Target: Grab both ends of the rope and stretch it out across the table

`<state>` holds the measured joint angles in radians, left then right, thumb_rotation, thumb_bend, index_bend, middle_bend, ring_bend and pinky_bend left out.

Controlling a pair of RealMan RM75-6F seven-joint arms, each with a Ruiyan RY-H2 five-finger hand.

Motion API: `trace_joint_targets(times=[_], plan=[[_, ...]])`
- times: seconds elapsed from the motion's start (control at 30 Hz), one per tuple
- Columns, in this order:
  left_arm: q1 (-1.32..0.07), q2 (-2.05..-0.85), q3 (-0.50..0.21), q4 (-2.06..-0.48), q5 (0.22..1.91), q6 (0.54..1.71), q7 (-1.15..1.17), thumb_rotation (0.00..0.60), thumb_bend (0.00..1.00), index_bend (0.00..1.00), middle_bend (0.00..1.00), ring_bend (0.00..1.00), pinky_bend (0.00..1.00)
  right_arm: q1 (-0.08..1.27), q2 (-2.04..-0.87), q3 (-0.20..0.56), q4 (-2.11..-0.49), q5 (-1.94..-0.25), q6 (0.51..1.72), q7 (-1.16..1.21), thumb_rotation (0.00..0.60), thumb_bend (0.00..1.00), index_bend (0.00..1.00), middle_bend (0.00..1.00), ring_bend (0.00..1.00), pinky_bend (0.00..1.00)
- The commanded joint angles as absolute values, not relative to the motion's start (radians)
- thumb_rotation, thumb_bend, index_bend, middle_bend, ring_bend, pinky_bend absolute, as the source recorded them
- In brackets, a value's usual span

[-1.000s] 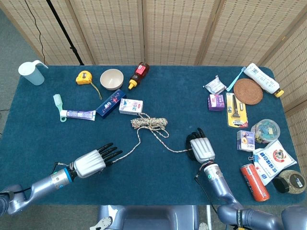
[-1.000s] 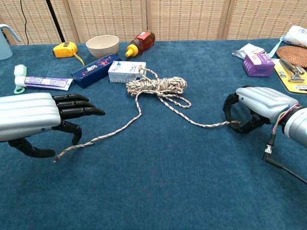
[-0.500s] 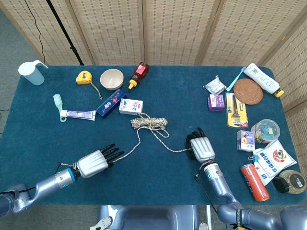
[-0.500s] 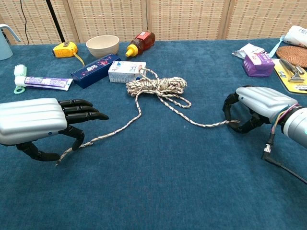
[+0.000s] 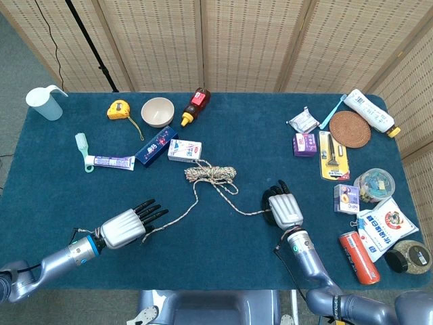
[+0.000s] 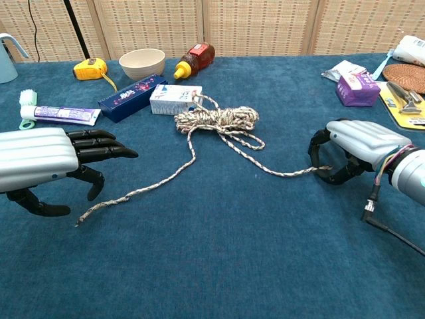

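Blue table (image 5: 223, 250): right hand (image 6: 358, 149) fingers (image 6: 320, 147) curled on rope (image 6: 219, 129) end.

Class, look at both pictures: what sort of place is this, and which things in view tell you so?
Most likely a robot test setup, not a home. A blue-covered table carries unrelated household items, such as a tape measure and a soda can, with woven folding screens boxing it in.

My head view looks steeply down over the whole tabletop (image 5: 243, 135); my chest view sits low and close, sharing its middle.
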<state>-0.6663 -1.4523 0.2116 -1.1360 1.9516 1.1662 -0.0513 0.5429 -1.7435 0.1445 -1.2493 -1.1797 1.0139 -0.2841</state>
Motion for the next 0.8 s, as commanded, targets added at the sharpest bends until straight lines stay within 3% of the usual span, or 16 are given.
trace_joint_targets(times=[0.03, 0.8], plan=[[-0.669, -1.463, 0.216, -1.133, 1.949, 1.159, -0.048, 0.6, 0.24, 0.49, 0.0, 0.0, 0.0, 0.543, -1.744, 0.144, -1.248, -1.18, 1.012, -0.282, 0.6, 0.51, 0.59, 0.31, 0.2, 0.0], [-0.689, -1.506, 0.223, -1.106, 1.916, 1.121, -0.042, 0.6, 0.26, 0.55, 0.0, 0.0, 0.0, 0.542, -1.742, 0.148, -1.245, -1.173, 1.005, -0.279, 0.6, 0.52, 0.59, 0.31, 0.2, 0.0]])
